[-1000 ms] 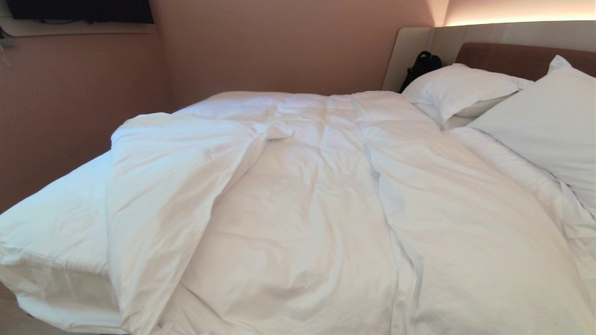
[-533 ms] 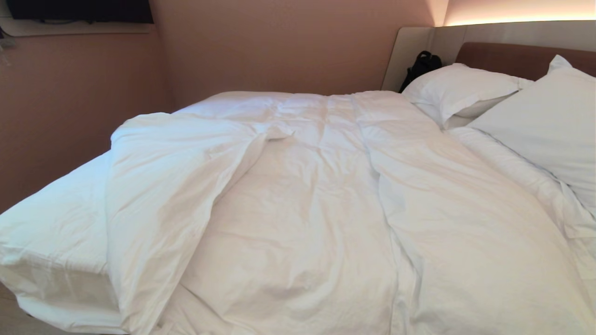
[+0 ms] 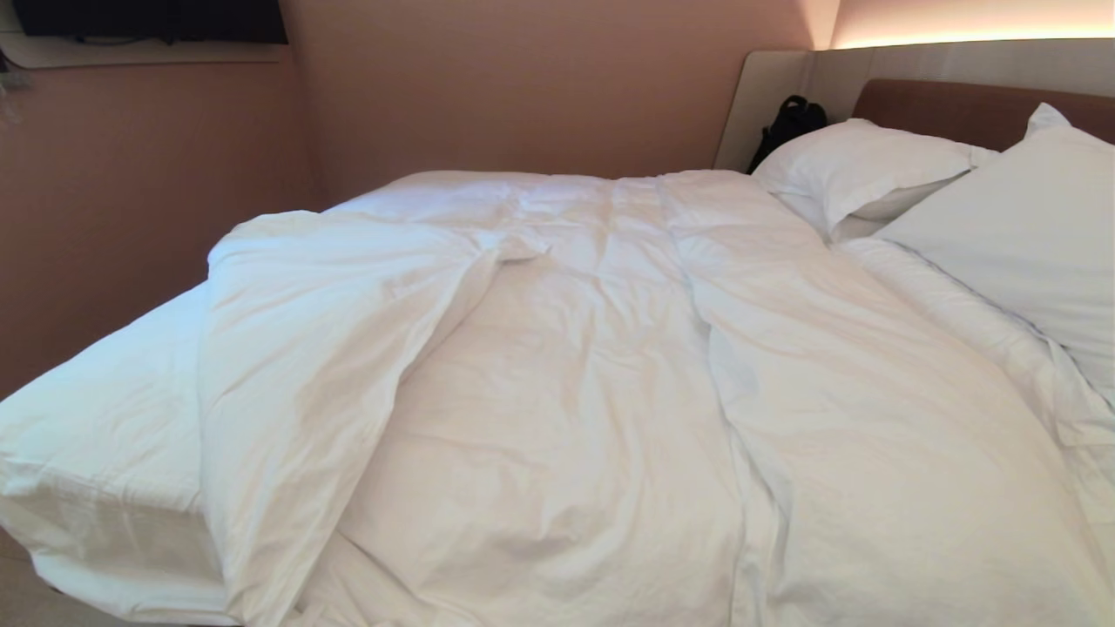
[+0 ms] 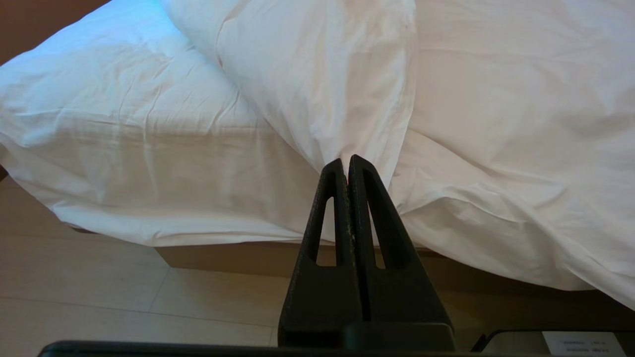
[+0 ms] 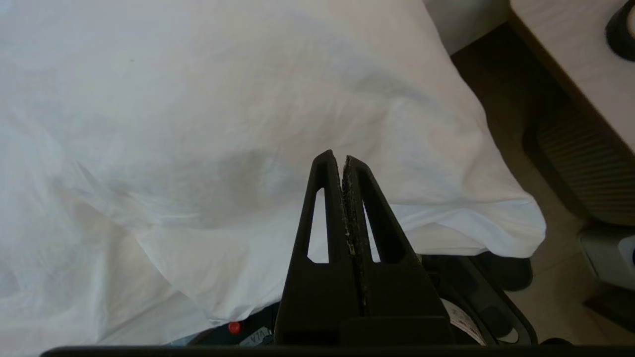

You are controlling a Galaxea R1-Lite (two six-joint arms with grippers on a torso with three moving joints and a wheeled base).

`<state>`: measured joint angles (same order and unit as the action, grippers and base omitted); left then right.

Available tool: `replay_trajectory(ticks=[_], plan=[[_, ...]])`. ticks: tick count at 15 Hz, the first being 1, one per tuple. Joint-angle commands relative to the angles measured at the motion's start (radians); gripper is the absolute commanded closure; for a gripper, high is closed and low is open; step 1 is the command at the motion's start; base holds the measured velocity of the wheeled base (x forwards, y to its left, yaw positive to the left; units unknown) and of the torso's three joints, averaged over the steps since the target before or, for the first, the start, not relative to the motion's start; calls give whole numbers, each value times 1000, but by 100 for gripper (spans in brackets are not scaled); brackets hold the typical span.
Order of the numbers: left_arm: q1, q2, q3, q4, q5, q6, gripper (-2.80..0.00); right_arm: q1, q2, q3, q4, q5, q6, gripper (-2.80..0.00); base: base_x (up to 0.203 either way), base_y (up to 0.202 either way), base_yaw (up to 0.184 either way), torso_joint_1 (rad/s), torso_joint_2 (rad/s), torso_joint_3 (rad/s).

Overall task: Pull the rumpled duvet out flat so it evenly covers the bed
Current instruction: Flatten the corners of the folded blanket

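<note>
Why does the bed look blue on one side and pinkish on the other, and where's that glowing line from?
Head view: a warm light strip glows above the headboard, tinting the duvet pinkish, while the bare sheet at the left looks cool blue. Left wrist view: the same blue-to-pink shift. Right wrist view: a soft grey shadow on the duvet above the shut right end effector.

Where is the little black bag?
In the head view the black bag sits at the far corner, leaning against the beige headboard, just behind the far pillow.
</note>
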<state>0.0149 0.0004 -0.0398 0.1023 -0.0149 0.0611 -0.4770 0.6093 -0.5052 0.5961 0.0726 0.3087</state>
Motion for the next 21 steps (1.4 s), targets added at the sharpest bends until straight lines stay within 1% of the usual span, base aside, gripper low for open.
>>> replay_trajectory(ticks=[1, 4, 6, 11, 12, 14, 15, 19, 21], plan=[[0, 1, 0, -1, 0, 0, 0, 0, 144, 30, -89, 26, 0, 0, 0, 0, 0, 0, 0, 0], [0, 0, 0, 0, 0, 0, 0, 0, 285, 79, -177, 40, -1, 0, 0, 0, 0, 0, 0, 0], [0, 1, 0, 0, 0, 0, 0, -4, 339, 107, -233, 38, 4, 0, 0, 0, 0, 0, 0, 0], [0, 0, 0, 0, 0, 0, 0, -7, 461, 127, -249, 38, 27, 0, 0, 0, 0, 0, 0, 0], [0, 1, 0, 0, 0, 2, 0, -10, 490, 143, -273, 38, 33, 0, 0, 0, 0, 0, 0, 0], [0, 1, 0, 0, 0, 0, 0, -20, 541, 191, -393, 35, 53, 0, 0, 0, 0, 0, 0, 0], [0, 1, 0, 0, 0, 1, 0, -24, 565, 202, -422, 29, 55, 0, 0, 0, 0, 0, 0, 0], [0, 0, 0, 0, 0, 0, 0, -64, 675, 218, -456, 21, 56, 0, 0, 0, 0, 0, 0, 0], [0, 0, 0, 0, 0, 0, 0, -76, 720, 243, -522, 22, 56, 0, 0, 0, 0, 0, 0, 0]])
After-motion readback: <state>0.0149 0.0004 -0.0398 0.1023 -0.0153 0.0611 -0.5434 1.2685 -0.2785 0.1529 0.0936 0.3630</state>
